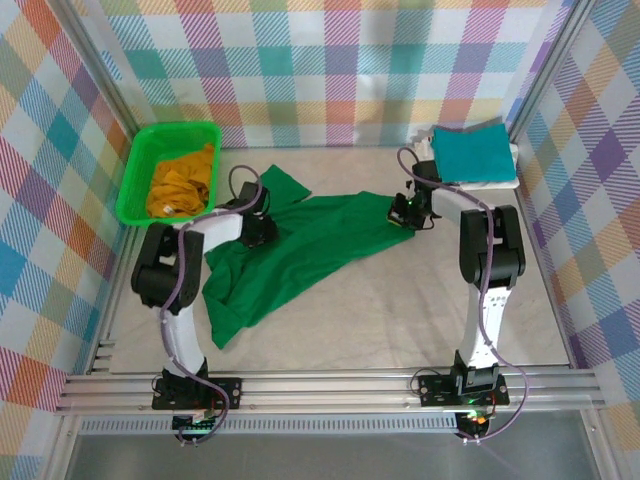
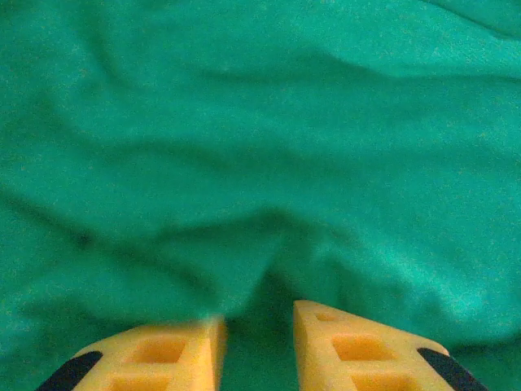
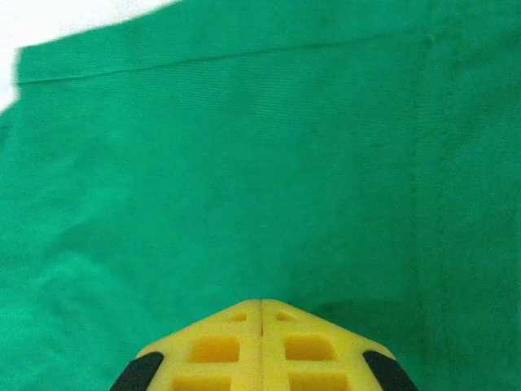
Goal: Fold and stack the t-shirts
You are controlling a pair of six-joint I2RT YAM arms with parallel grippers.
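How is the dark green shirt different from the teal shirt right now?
The dark green shirt lies spread and rumpled mid-table; the teal shirt is folded square. The dark green shirt rests on the table; the teal shirt sits atop a white shirt in the far right corner. Both are plain cloth.

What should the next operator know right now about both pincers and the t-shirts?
Left pincer: jaws apart, a fold of the dark green t-shirt at the gap.
Right pincer: shut at that shirt's right end; whether it grips cloth is unclear.
Done: teal t-shirt lies folded on the white t-shirt, far right corner.
Left: fold the dark green one, now spread out; the mustard t-shirt sits crumpled in the green basket.
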